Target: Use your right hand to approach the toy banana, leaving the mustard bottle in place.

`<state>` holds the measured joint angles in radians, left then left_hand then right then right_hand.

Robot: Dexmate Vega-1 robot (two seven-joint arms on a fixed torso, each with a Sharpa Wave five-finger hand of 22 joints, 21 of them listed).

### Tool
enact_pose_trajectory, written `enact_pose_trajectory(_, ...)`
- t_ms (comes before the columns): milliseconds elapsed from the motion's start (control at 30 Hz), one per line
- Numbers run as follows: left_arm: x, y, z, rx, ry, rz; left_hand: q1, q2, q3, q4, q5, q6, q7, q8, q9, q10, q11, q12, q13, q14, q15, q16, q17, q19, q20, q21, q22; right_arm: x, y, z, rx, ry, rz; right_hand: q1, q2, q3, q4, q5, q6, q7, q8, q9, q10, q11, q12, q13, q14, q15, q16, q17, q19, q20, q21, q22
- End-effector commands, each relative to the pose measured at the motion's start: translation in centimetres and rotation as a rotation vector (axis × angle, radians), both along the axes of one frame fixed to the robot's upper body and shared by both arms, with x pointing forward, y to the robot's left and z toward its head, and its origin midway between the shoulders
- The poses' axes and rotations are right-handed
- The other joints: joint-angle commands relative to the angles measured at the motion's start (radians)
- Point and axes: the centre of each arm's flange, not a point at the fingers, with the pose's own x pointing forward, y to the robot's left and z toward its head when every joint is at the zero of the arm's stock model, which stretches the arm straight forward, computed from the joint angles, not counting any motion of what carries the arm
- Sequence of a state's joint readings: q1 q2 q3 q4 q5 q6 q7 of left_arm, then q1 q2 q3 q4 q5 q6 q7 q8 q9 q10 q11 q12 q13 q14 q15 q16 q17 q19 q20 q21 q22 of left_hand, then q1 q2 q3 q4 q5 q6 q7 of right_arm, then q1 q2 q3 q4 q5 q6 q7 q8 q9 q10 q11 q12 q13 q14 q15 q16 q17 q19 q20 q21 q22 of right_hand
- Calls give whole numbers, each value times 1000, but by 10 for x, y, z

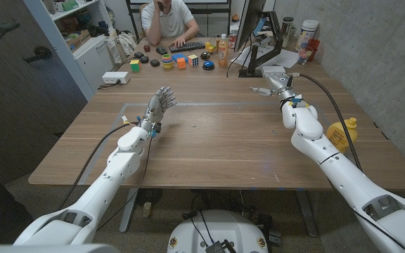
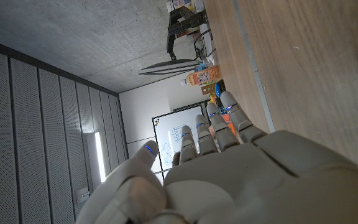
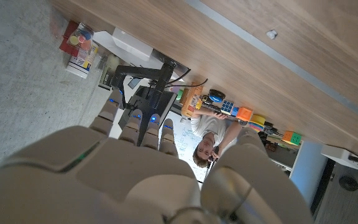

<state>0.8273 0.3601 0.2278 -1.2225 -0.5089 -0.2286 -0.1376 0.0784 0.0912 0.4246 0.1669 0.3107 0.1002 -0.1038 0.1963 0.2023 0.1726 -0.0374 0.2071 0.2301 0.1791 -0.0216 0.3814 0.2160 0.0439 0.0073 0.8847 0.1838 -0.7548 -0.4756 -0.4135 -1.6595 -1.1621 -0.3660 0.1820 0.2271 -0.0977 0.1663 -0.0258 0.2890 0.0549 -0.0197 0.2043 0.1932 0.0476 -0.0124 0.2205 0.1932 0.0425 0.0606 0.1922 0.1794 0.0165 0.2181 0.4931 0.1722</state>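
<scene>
A yellow mustard bottle [image 1: 344, 133] sits near the table's right edge, partly hidden behind my right forearm. My right hand [image 1: 276, 83] hovers at the far right of the table beside the monitor stand's base, well beyond the bottle. Its fingers [image 3: 135, 118] are stretched out and apart, with nothing in them. My left hand [image 1: 159, 105] stands at the left middle of the table, its fingers [image 2: 219, 124] up and spread, holding nothing. A small yellow item [image 1: 209, 47] lies among the toys at the far edge, too small to tell what it is.
A black monitor stand [image 1: 262, 60] with cables stands just beyond my right hand. Small toys and cubes [image 1: 178, 62], an orange bottle [image 1: 222, 50] and a keyboard line the far edge, where a person sits. A white box [image 1: 116, 77] lies far left, jars [image 1: 306, 35] far right.
</scene>
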Motion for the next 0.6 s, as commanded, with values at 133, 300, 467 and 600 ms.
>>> enact_pose_trajectory(133,2,-2,-1,2,5,0,1,20,7,0,4,3,-8,5,3,8,-1,5,5,7,3,5,5,7,1,5,4,-5,-30,31,-71,1,-191,1,-25,-17,-2,10,-7,-4,-3,6,1,8,2,7,2,-4,2,5,-2,-2,-10,3)
enact_pose_trajectory(300,2,-3,-1,3,5,-1,1,20,7,0,4,3,-8,5,3,8,-1,5,5,7,3,5,5,7,1,5,4,-11,-44,38,-71,1,-236,0,-29,-22,-3,11,-9,-4,-3,6,4,9,4,7,6,-4,3,5,1,-2,-12,3)
enact_pose_trajectory(467,4,-6,0,4,3,-6,1,20,7,0,4,3,-8,5,3,8,-1,5,5,7,3,5,5,7,1,5,4,-13,-52,39,-74,18,-264,0,-34,-28,-4,13,-15,6,-5,6,-2,15,2,8,5,-4,3,5,7,-2,-15,3)
enact_pose_trajectory(600,4,-8,1,7,0,-9,1,20,7,0,4,3,-8,5,3,8,-1,5,5,7,3,5,5,7,1,5,4,-10,-58,38,-71,48,-288,7,-36,-32,-7,17,-21,13,-6,7,-15,26,-3,8,4,-4,2,5,17,-3,-18,4)
